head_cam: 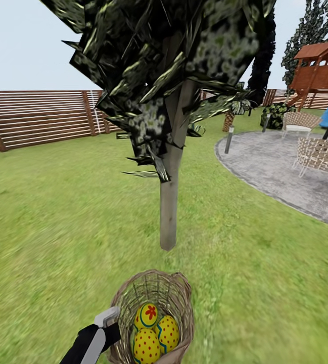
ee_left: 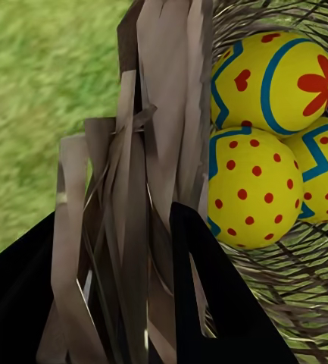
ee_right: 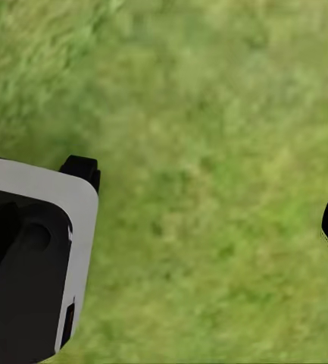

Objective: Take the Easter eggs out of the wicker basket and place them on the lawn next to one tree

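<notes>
The wicker basket (head_cam: 176,293) is at the bottom of the head view, just in front of the tree trunk (head_cam: 171,202) on the lawn (head_cam: 57,212). Inside it lie three Easter eggs: a flower egg (head_cam: 147,316), a dotted egg (head_cam: 146,346) and a zigzag egg (head_cam: 168,333). My left gripper (head_cam: 114,323) is shut on the basket's left rim. In the left wrist view its black fingers (ee_left: 209,288) clamp the wicker wall (ee_left: 156,114), with the flower egg (ee_left: 285,80), dotted egg (ee_left: 254,186) and zigzag egg (ee_left: 323,174) beside it. My right gripper (ee_right: 209,201) hangs open over bare grass.
A grey paved circle (head_cam: 280,167) with wicker chairs (head_cam: 323,154) and a short lamp post (head_cam: 229,139) lies to the right. A slatted wooden fence (head_cam: 37,116) runs along the back left. A wooden play structure (head_cam: 320,71) stands far right. Dark leaf panels (head_cam: 153,65) hang overhead.
</notes>
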### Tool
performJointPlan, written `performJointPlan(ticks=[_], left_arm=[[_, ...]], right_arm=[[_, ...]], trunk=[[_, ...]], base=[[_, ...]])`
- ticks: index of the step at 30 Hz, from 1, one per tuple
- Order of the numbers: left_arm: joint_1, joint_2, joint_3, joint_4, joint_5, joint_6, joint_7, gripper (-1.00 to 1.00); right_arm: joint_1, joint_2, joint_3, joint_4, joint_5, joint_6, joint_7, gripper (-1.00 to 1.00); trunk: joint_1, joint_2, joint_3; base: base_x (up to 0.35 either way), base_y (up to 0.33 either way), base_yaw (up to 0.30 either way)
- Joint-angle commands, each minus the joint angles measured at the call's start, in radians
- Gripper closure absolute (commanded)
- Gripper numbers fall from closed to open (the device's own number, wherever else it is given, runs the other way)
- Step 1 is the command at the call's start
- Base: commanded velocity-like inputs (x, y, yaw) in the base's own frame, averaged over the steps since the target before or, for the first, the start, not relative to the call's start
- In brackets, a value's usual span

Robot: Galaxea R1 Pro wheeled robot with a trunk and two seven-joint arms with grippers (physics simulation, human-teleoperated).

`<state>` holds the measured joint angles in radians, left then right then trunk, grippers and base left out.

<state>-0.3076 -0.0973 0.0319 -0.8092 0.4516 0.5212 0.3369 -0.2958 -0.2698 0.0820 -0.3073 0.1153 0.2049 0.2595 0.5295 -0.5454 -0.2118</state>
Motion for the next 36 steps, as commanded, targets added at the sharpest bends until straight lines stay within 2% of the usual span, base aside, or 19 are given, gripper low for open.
performJointPlan(ticks=[1, 16, 20, 25, 30, 36], left_arm=[[-0.001, -0.001, 0.002, -0.002, 0.016, 0.001, 0.007, 1.0], [-0.001, -0.001, 0.002, -0.003, 0.016, 0.0, 0.007, 1.0], [-0.001, -0.001, 0.002, -0.001, 0.016, 0.0, 0.007, 1.0], [-0.001, 0.001, 0.002, -0.001, 0.016, 0.0, 0.007, 1.0], [-0.001, 0.001, 0.002, -0.003, 0.016, 0.0, 0.007, 1.0], [-0.001, 0.001, 0.002, -0.004, 0.016, 0.002, 0.008, 1.0]], right_arm=[[0.0, 0.0, 0.004, -0.003, 0.009, 0.003, 0.003, -1.0], [0.001, 0.001, -0.002, -0.004, 0.005, -0.004, 0.002, -1.0], [0.001, 0.001, -0.001, -0.003, 0.004, -0.004, 0.0, -1.0], [0.001, 0.001, -0.001, -0.003, 0.007, -0.003, 0.0, -1.0], [0.001, 0.001, -0.001, -0.003, 0.007, -0.003, 0.0, -1.0], [0.001, 0.001, -0.002, -0.003, 0.009, -0.002, 0.0, -1.0]], trunk=[[0.001, -0.002, -0.002], [0.001, -0.002, -0.002], [0.001, -0.002, -0.002], [0.001, -0.002, -0.002], [0.001, -0.002, -0.002], [0.024, -0.044, -0.02]], base=[[0.335, 0.0, 0.0], [0.335, 0.0, 0.003], [0.327, 0.0, 0.256], [0.035, 0.0, 0.291], [0.0, 0.0, 0.053], [0.0, 0.0, 0.0]])
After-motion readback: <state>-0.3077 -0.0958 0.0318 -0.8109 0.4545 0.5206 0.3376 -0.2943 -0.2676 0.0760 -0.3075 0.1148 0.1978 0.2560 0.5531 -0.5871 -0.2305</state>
